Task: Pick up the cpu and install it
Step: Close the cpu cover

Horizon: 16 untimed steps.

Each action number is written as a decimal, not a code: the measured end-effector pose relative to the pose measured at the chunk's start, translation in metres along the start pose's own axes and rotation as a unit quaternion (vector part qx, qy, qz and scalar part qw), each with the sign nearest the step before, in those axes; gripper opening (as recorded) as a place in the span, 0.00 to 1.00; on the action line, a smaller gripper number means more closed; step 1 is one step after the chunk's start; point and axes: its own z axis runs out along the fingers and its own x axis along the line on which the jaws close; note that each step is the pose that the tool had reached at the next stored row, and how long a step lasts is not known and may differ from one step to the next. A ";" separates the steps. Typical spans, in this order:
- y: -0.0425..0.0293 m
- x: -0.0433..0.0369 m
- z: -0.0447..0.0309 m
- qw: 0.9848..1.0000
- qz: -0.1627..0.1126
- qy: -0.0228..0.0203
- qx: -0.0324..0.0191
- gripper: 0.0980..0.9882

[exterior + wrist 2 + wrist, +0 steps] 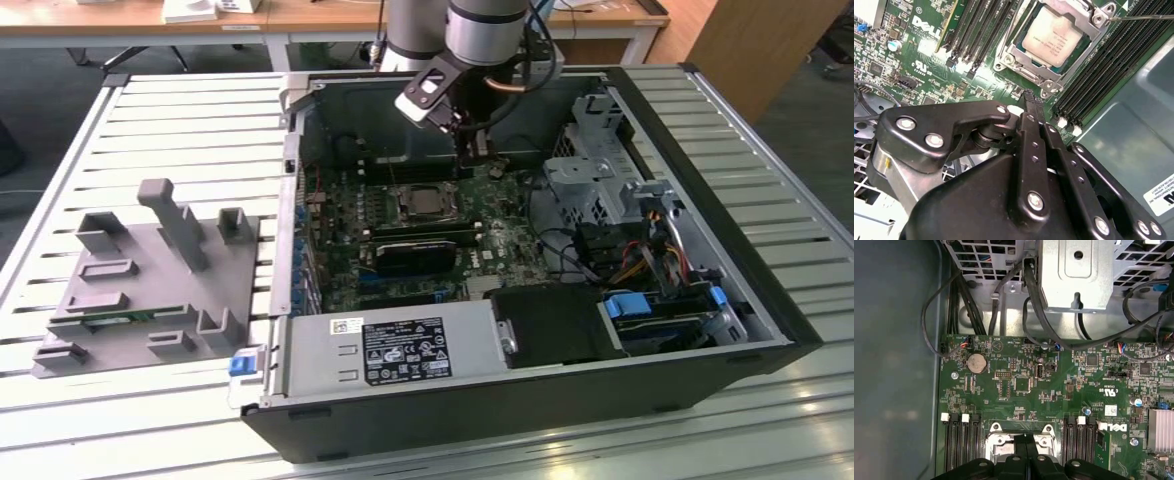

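Note:
The cpu [1053, 36], a silver square chip, lies flat in the motherboard socket inside its metal frame [1019, 52]. In the exterior view the cpu [427, 203] sits mid-board in the open computer case. My gripper [469, 158] hangs just above the board beside the socket, on the side towards the metal cage. Its black fingers [1030, 102] are pressed together with nothing between them. In the first wrist view the shut gripper [1024, 440] stands over the socket frame [996, 439].
Black memory slots [1094, 75] flank the socket. A metal drive cage [594, 150] and bundled cables [641, 250] fill the case's right side in the exterior view. The power supply [387, 350] sits at the front. A grey fixture [147, 280] stands on the slatted table [187, 120].

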 end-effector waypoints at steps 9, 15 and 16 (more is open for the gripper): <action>-0.0099 0.0001 0.0004 1.000 0.000 0.000 0.000 0.01; -0.0156 -0.0045 0.0010 1.000 0.000 0.000 0.000 0.01; -0.0167 -0.0051 0.0012 1.000 0.000 0.000 0.000 0.01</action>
